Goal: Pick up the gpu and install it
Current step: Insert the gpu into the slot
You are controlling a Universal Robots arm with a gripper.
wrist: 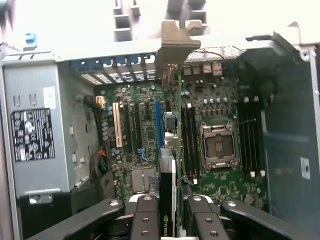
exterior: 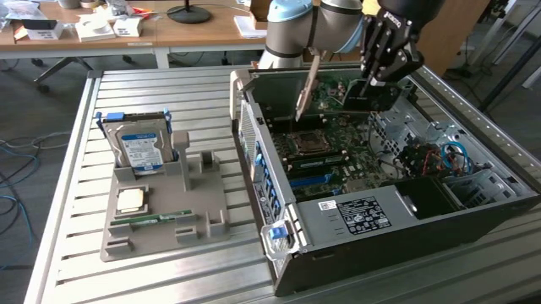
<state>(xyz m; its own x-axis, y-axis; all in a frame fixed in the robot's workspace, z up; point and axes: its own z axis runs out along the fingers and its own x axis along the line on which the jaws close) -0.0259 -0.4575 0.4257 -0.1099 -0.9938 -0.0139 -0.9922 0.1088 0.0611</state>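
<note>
The gpu point(exterior: 369, 96) is held on edge above the open computer case point(exterior: 397, 221), at about one o'clock in the exterior view, over the far part of the motherboard point(exterior: 334, 136). It is clamped by the gripper point(exterior: 382, 75), whose black fingers point(exterior: 378, 54) are closed against the card's two faces. The robot arm point(exterior: 317, 25) is seen above at twelve o'clock. The card's silver end bracket point(exterior: 308, 85) is slanted at the card's nine o'clock side, close to the case's rear wall. The card's lower edge touches no slot.

In the wrist view the gpu point(wrist: 170, 185) is seen edge-on, running straight away from the gripper point(wrist: 172, 200). A finger point(wrist: 145, 215) is pressed on each side, and the end bracket point(wrist: 181, 35) is at the far end by the rear wall. The card is lined up between a blue expansion slot point(wrist: 159, 127) on one side and the memory slots point(wrist: 188, 140) and CPU socket point(wrist: 218, 145) on the other.

On the slatted metal table point(exterior: 169, 95), at nine o'clock from the case in the exterior view, a grey holder tray point(exterior: 203, 221) is placed, well apart from the gpu. A hard drive point(exterior: 139, 149) is stood upright in it. A memory stick point(exterior: 152, 220) and a square processor point(exterior: 131, 200) are laid flat in its nearer part. A labelled power supply point(exterior: 363, 215) is seated in the case at six o'clock from the card.
</note>
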